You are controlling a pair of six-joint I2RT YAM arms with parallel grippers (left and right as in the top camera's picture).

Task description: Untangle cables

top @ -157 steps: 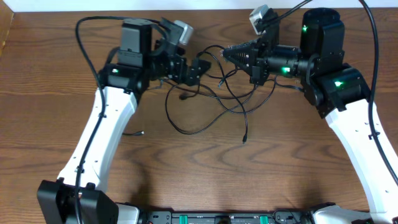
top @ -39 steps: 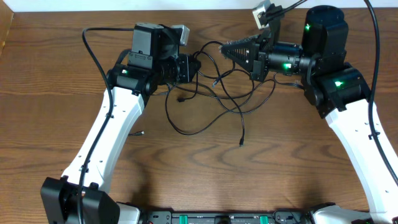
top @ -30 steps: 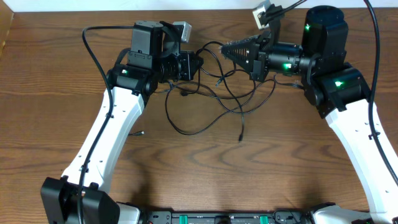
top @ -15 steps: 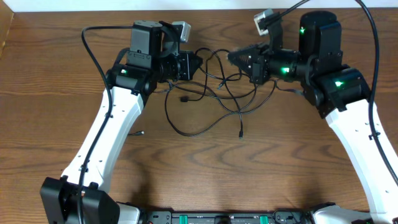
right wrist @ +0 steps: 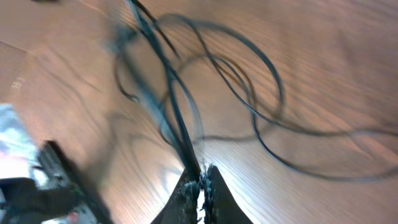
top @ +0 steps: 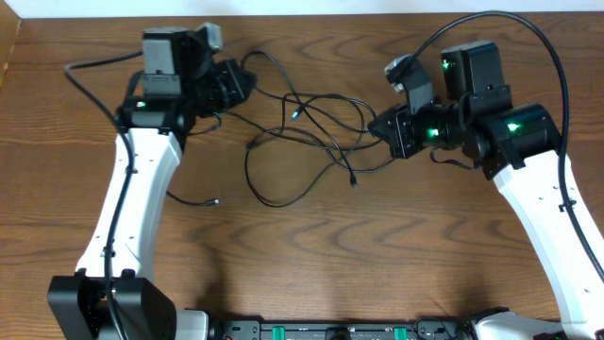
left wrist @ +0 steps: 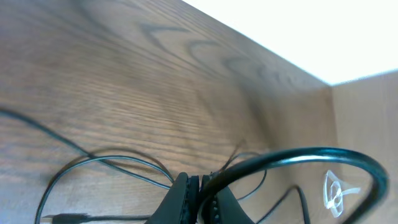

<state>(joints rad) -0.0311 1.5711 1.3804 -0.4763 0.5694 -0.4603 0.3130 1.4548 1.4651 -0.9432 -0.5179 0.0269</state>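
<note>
Overhead: the cables [top: 302,133] lie in a loose black tangle on the table [top: 425,246], strung roughly left to right between your left gripper [top: 238,83] and right gripper [top: 385,126].

Left wrist: the jaws of the left gripper [left wrist: 198,186] are pinched shut on a strand arcing rightward.

Right wrist: the right gripper [right wrist: 201,180] is clamped on strands running away toward the knot. The right arm looks nearer, so pull outward along that axis.

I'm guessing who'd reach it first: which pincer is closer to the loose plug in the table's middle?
Right. The right pincer sits just behind the plug, slightly to its right; the left pincer is across the tangle.
</note>
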